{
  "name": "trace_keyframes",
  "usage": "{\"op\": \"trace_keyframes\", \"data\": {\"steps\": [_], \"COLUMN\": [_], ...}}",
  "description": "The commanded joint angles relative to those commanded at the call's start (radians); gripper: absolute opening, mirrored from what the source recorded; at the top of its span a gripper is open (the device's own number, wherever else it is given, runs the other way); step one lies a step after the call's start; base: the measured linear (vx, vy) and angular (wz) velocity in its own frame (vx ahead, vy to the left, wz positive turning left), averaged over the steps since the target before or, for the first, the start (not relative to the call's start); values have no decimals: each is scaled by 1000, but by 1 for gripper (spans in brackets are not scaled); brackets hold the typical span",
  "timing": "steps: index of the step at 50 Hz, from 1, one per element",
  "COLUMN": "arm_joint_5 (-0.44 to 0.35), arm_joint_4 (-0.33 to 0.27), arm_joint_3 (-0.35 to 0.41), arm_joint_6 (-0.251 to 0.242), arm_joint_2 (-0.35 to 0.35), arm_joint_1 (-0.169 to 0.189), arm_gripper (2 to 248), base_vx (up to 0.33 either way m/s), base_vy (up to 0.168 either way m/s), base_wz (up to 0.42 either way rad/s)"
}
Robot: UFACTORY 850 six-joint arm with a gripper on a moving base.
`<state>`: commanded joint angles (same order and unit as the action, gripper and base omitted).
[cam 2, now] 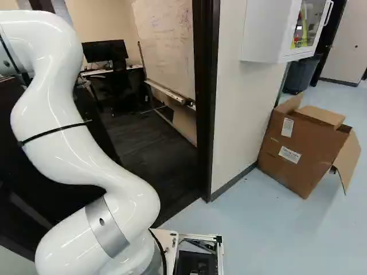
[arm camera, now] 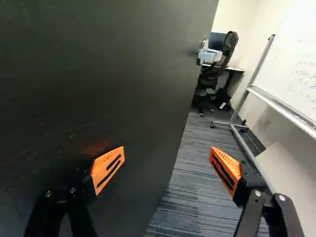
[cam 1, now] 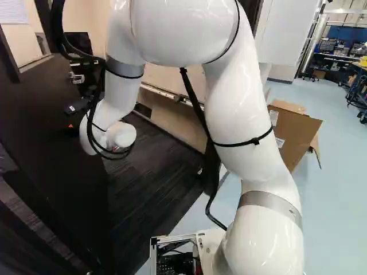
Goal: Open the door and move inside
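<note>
Hovering by dark door (arm camera: 98, 74), pincer (cam 1: 73, 117) spread

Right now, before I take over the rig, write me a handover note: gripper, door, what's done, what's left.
Gripper: jaws wide apart, nothing between them, one side in front of the door's face, the other toward the opening.
Door: dark, standing open; its handle is ahead of the gripper, near the door's edge.
Done: door opened, with the room's carpet in sight beyond.
Left: drive inside. The base is outside the door frame.
Watch: I'd mind the frame and the door, as the arm could catch either. The cardboard box sits right of the doorway, probably out of the way.
</note>
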<state>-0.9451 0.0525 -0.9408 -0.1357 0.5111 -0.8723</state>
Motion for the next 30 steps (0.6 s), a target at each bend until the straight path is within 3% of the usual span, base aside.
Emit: {"op": "trace_keyframes", "data": {"steps": [30], "arm_joint_5": [0], "arm_joint_4": [-77], "arm_joint_3": [-41], "arm_joint_6": [0], "arm_joint_2": [31], "arm_joint_1": [-15], "arm_gripper": [247], "base_vx": [0], "base_vy": [0], "base_wz": [0]}}
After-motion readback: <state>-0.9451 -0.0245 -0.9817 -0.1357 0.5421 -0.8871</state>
